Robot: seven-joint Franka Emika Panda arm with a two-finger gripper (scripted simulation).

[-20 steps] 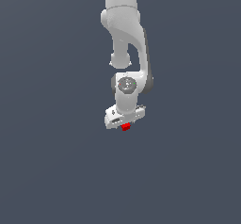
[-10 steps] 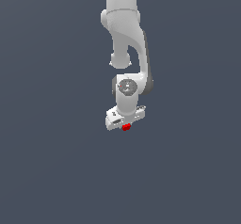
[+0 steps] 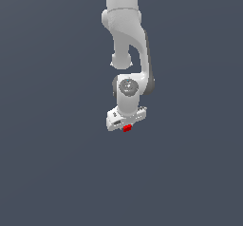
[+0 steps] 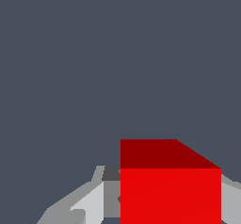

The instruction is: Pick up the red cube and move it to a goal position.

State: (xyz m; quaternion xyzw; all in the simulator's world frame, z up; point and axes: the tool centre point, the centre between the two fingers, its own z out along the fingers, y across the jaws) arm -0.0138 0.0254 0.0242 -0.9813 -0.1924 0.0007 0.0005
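In the exterior view the white arm reaches down the middle of the picture. Its gripper (image 3: 126,124) is shut on the red cube (image 3: 126,128), a tiny bright red block that peeks out just below the white hand. The wrist view shows the red cube (image 4: 170,190) large and close, sitting between the grey fingers (image 4: 89,203) of the gripper (image 4: 170,209), with one finger pressed against each side. The cube's lower part is cut off by the picture edge. No goal marker shows in either view.
A plain dark grey-blue surface (image 3: 57,163) fills everything around the arm in both views. No other objects or edges are visible.
Almost nothing differs; the gripper stays shut on the red cube, and the hand has shifted by only a pixel or so.
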